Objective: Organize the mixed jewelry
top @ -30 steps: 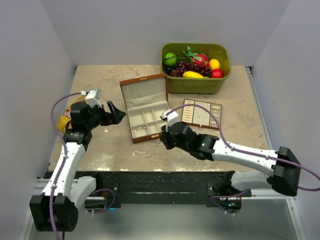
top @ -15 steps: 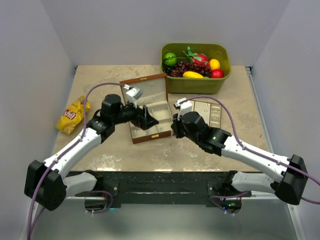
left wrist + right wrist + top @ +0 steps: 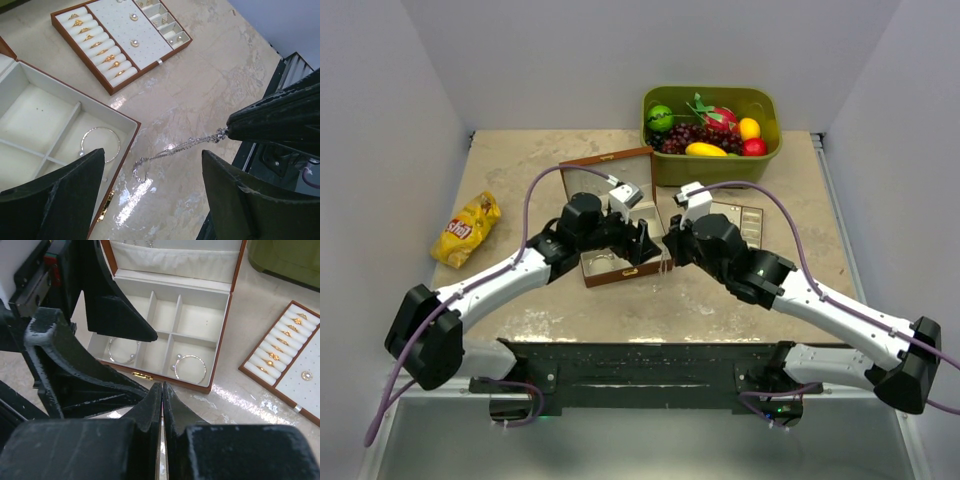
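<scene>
A fine silvery chain (image 3: 175, 148) hangs from the tip of my right gripper (image 3: 235, 129), which is shut on its upper end. My left gripper (image 3: 151, 156) is open, its two fingers standing either side of the chain without touching it. In the top view the two grippers meet at the front right corner of the brown wooden box (image 3: 595, 277), left gripper (image 3: 645, 243) against right gripper (image 3: 667, 247). Two silvery hoops (image 3: 178, 357) (image 3: 131, 356) lie in the box's front compartments. In the right wrist view the chain is hidden under the shut gripper (image 3: 162, 385).
A flat brown-edged tray (image 3: 756, 224) with gold rings and small earrings lies right of the box. A green bin of toy fruit (image 3: 712, 170) stands at the back. A yellow snack bag (image 3: 467, 228) lies at the left. The box lid (image 3: 608, 180) stands open.
My left arm has swung from the table's left side across to the box front, beside the right gripper. The right gripper has shifted slightly back and right, still shut.
</scene>
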You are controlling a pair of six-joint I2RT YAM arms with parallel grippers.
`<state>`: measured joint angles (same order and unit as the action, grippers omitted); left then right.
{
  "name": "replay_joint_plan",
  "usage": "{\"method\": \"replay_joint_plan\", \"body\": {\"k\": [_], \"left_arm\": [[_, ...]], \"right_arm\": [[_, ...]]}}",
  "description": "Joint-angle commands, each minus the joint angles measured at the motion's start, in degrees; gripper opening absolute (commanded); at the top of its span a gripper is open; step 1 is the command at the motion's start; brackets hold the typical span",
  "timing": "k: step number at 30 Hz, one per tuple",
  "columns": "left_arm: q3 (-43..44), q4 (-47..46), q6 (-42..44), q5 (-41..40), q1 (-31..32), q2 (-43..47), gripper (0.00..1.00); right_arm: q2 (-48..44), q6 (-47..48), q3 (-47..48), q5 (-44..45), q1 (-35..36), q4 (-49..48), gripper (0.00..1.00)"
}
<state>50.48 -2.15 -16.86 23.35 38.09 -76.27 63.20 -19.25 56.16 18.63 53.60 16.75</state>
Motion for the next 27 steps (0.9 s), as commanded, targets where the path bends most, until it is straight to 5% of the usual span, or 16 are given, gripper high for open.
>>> {"method": "replay_joint_plan", "body": {"k": [1, 14, 27], "left_arm": [[1.7, -4.4, 1.1, -2.9, 1.3, -0.9, 0.79], [0.9, -6.1, -0.8, -7.9, 3.2, -2.1, 0.66], [-0.2, -8.5, -2.2, -7.8, 4.7, -3.3, 0.64]], "right_arm": [[-1.7, 0.9, 3.2, 1.2, -0.2, 0.1, 0.04], [-2.9, 0.4, 3.7, 0.2, -0.2, 0.4, 0.05], [-2.7, -0.1, 4.3, -0.7, -0.2, -0.9, 0.05]]}}
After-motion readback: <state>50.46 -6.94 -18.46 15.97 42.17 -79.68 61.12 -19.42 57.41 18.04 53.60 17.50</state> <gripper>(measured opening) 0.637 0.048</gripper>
